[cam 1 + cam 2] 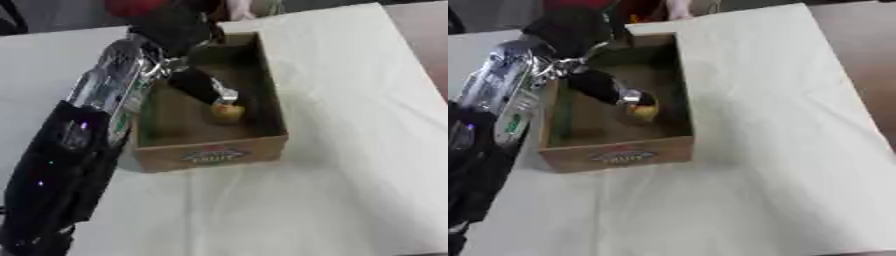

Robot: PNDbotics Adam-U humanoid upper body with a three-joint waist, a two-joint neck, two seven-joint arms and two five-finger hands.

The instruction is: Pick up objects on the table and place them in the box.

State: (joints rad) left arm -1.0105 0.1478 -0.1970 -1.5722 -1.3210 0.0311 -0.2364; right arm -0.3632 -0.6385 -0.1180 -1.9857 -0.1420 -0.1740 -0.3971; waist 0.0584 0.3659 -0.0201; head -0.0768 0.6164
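We had our left hand (206,86) down inside the cardboard box (210,155) on the worktop (350,150), fingers (226,96) open by a small yellowish object (227,113) at the box floor, so next we'd probably just lift out.

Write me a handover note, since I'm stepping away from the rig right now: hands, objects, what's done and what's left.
Left hand: reaching down inside the cardboard box, fingers at a small yellowish object on the box floor; the hand is open, not gripping it.
Right hand: not in view.
Done: the yellowish object is inside the box.
Left: withdraw the left arm. No other loose objects show on the white tablecloth.
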